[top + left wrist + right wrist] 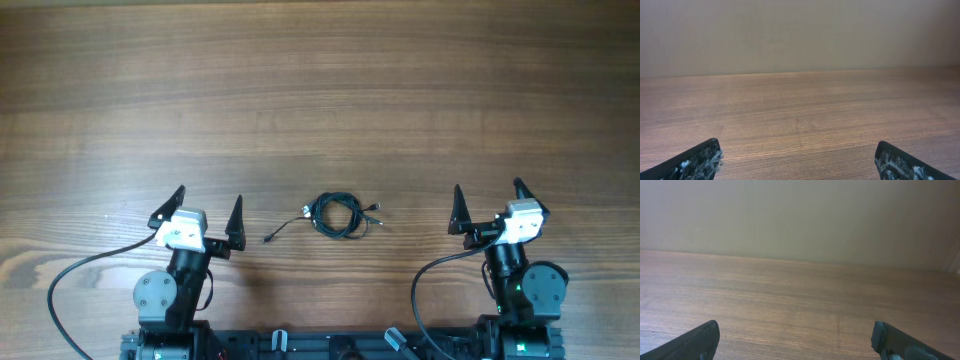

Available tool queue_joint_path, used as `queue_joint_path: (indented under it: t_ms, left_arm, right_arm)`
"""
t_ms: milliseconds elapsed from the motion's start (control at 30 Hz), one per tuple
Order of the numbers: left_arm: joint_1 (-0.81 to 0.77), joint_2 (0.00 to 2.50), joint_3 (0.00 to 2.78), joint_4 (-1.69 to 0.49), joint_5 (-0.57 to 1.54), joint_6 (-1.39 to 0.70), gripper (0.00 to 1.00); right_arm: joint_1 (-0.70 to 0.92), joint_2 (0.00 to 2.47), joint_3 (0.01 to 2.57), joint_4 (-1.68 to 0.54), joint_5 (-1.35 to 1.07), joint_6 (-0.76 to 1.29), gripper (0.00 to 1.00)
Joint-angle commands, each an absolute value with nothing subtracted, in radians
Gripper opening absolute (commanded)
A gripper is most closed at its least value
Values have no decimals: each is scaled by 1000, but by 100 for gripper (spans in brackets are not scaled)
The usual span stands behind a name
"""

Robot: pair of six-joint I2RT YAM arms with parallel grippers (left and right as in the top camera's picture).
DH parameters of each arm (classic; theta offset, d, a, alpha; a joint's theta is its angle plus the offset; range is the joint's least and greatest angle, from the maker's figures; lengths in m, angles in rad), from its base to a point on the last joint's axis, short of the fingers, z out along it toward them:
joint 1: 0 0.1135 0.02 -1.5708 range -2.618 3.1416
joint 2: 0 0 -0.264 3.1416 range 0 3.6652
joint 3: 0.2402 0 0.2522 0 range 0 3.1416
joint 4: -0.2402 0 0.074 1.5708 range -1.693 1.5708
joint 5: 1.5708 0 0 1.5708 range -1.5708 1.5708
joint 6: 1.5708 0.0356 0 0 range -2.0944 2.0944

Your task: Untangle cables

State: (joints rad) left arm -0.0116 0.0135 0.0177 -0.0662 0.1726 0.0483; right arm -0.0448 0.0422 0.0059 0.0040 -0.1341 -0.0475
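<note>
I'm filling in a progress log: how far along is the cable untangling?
Done: nothing visible; the cables lie in one coiled bundle on the table, plug ends sticking out. In hand: nothing; the left gripper and right gripper stand open, either side of the bundle, touching none of it. Left: the whole job, reaching the bundle and separating the cables.

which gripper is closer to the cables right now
Left. The left gripper sits open just left of the cables, one loose end trailing toward it. The right gripper, also open, is on their other side across a wider gap.
</note>
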Motion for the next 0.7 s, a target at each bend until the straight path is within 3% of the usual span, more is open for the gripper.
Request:
queue_joint_path:
  t_ms: [0, 667]
  left_arm:
    - [-4, 5, 6, -59, 178, 67, 100]
    - [-4, 5, 66, -6, 178, -12, 100]
  right_arm:
    - [-50, 44, 6, 9, -146, -52, 100]
    - [-50, 44, 6, 9, -146, -52, 100]
